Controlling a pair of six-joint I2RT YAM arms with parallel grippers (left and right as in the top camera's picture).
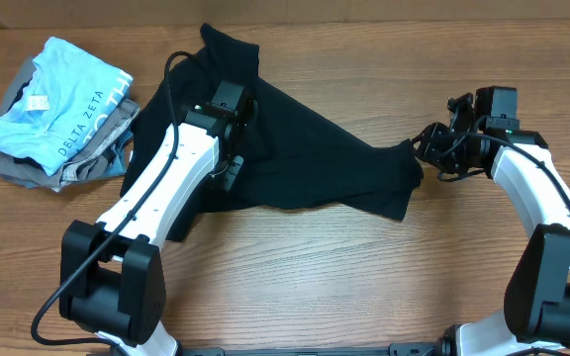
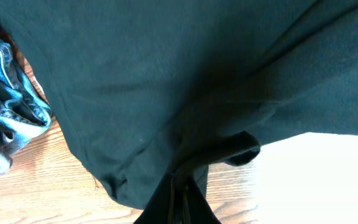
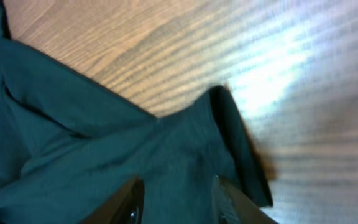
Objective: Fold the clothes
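One wooden table [image 1: 295, 287] is being covered at centre by the black T-shirt [image 1: 315, 158], being pinched at 8 o'clock by the clenched left gripper [image 2: 180, 194], the right gripper [image 3: 178, 198] being held parted over its 3 o'clock edge.

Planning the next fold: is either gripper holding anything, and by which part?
Left gripper pinches a bunched fold of the black T-shirt; right gripper stands open, holding nothing.

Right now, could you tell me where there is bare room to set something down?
Bare table in front of the black T-shirt, between arm bases, and beyond it toward the right gripper. Crowded left: garment pile beside it.
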